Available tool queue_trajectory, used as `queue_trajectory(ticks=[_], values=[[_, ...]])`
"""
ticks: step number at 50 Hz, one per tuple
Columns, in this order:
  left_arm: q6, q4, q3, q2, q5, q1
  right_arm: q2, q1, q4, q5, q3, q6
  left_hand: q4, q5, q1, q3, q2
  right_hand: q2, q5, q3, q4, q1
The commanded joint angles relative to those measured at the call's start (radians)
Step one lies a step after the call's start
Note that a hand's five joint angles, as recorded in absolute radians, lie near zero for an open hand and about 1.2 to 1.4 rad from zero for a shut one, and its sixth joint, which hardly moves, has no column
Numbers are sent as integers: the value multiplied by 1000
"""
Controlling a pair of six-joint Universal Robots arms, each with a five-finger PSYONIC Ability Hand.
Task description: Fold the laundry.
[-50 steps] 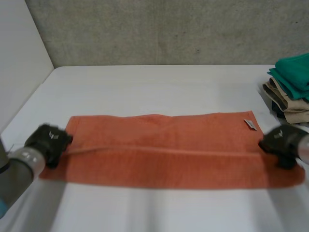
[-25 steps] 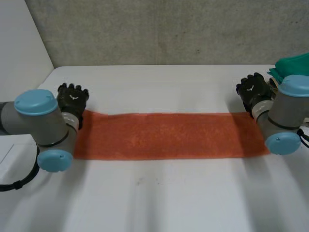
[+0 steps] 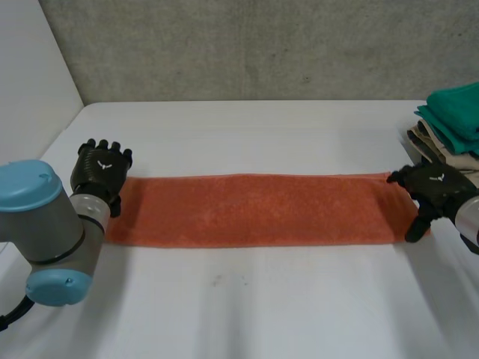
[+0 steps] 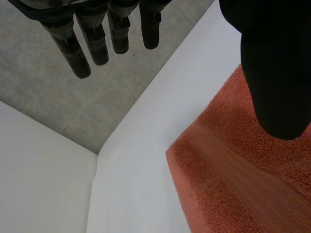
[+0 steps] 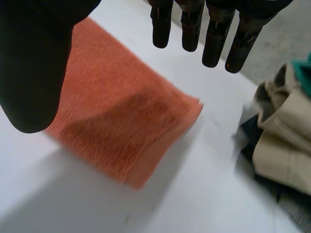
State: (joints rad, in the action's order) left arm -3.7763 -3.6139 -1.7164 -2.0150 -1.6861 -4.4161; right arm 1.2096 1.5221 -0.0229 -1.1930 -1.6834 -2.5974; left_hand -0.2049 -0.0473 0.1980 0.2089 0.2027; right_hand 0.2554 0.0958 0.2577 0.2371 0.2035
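Orange towel (image 3: 254, 209) lies between left hand (image 3: 99, 169) and right hand (image 3: 432, 184).

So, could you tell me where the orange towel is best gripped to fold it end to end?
Probably at a short end, coming from the outer side. The orange towel lies flat as a long, narrow strip, so pinching the end by the right hand lets it be carried over to the end by the left hand. Both hands are open.
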Motion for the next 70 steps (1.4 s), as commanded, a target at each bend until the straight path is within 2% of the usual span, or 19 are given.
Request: queue_trajectory(ticks=[1, 4, 6, 7, 8, 16, 24, 28, 31, 34, 39, 45, 46, 50, 56, 60, 61, 65, 70], values=[[0, -17, -3, -7, 3, 10, -102, -16, -55, 3, -3, 14, 30, 47, -23, -34, -28, 85, 70, 83, 103, 137], [0, -17, -8, -7, 3, 12, -146, -17, -92, -2, 10, 26, 30, 47, -23, -34, -28, 305, 290, 302, 323, 356], [0, -17, -11, -7, 3, 12, -171, -17, -118, -8, 20, 39, 30, 47, -23, -34, -28, 583, 568, 581, 601, 635], [0, -17, -11, -5, 3, 12, -177, -17, -120, -11, 27, 43, 30, 47, -23, -34, -28, 770, 755, 768, 788, 822], [0, -17, -12, -5, 3, 12, -179, -20, -117, -14, 31, 48, 30, 47, -23, -34, -28, 1106, 1091, 1104, 1125, 1158], [0, -17, -11, 10, 2, 6, -121, -100, -121, -77, 5, 109, 30, 47, -23, -34, -28, 1141, 1126, 1139, 1159, 1193], [0, -15, -14, 32, -1, 7, -38, -314, -126, -100, -7, 334, 30, 47, -23, -34, -28, 1141, 1126, 1139, 1159, 1193], [0, -15, -19, 41, -1, 9, -35, -342, -129, -95, 5, 425, 30, 47, -23, -34, -28, 1141, 1126, 1139, 1159, 1193], [0, -15, -19, 47, -3, 6, -28, -323, -127, -82, 5, 421, 30, 47, -23, -34, -28, 1141, 1126, 1139, 1159, 1193], [0, -15, -19, 64, -3, 3, 13, -211, -137, -77, 8, 341, 30, 47, -23, -34, -28, 1141, 1126, 1139, 1159, 1193], [1, -15, -17, 88, -6, -3, 88, 79, -239, -40, 10, 191, 30, 47, -23, -34, -28, 1141, 1126, 1139, 1159, 1193], [26, -14, -20, 124, -9, -14, 68, 426, -380, -13, 54, 168, 30, 47, -23, -34, -28, 1141, 1126, 1139, 1159, 1193], [35, -12, -20, 125, -10, -14, 29, 520, -411, -4, 83, 165, 30, 47, -23, -34, -28, 1141, 1126, 1139, 1159, 1193], [69, -8, -26, 128, -7, -11, -161, 738, -448, 19, 213, 181, 30, 47, -23, -34, -28, 1141, 1126, 1139, 1159, 1193], [75, -8, -40, 122, -3, -2, -381, 882, -411, 33, 356, 214, 30, 47, -23, -34, -28, 1141, 1126, 1139, 1159, 1193], [76, -6, -42, 119, -1, 6, -430, 880, -400, 10, 366, 229, 30, 47, -23, -34, -28, -3, -18, -5, 15, 49], [76, -6, -42, 121, -1, 10, -412, 876, -400, 4, 354, 215, 30, 47, -23, -34, -28, -81, -96, -83, -63, -29], [75, -6, -35, 122, 6, 56, -314, 857, -397, -55, 285, 131, 30, 47, -23, -34, -28, -81, -96, -83, -63, -29], [81, -6, -26, 124, 25, 124, -136, 702, -378, -167, 143, -62, 30, 47, -23, -34, -28, -81, -96, -83, -63, -29]])
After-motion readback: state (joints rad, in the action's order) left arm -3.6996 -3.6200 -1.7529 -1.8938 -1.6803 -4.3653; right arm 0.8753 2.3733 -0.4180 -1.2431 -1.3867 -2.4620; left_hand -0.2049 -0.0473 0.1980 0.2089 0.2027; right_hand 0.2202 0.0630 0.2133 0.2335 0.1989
